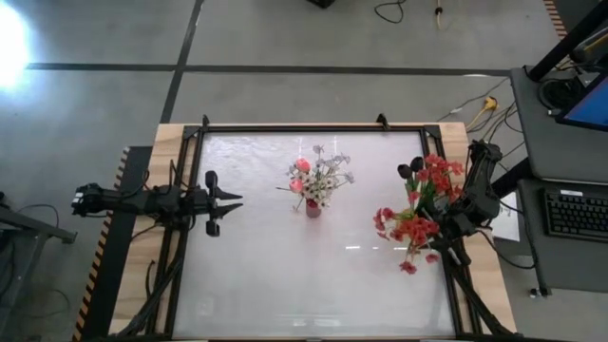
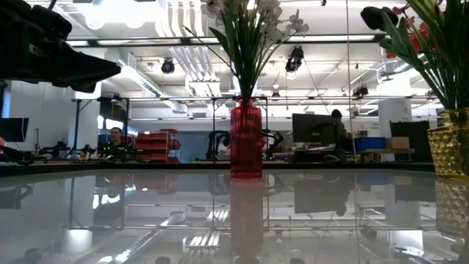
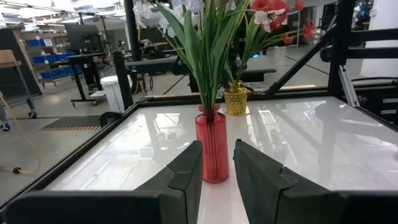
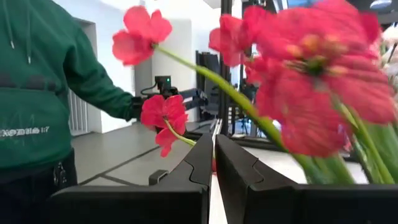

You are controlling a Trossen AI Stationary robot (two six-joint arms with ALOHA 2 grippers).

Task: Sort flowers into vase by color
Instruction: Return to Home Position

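Flowers, likely light, fragile-headed, best pinched mid-stem; left pincer, tabletop left, spread; right pincer, beside them, pressed together.

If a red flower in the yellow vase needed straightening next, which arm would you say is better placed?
Right. The right gripper sits among the red flowers at the yellow vase; the left gripper waits at the table's opposite side, beyond the red vase.

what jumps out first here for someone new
A red vase stands in the middle of the table with white and pink flowers. At the right edge, red flowers spill from a yellow vase beside the right claw. The left claw waits at the left side, open.
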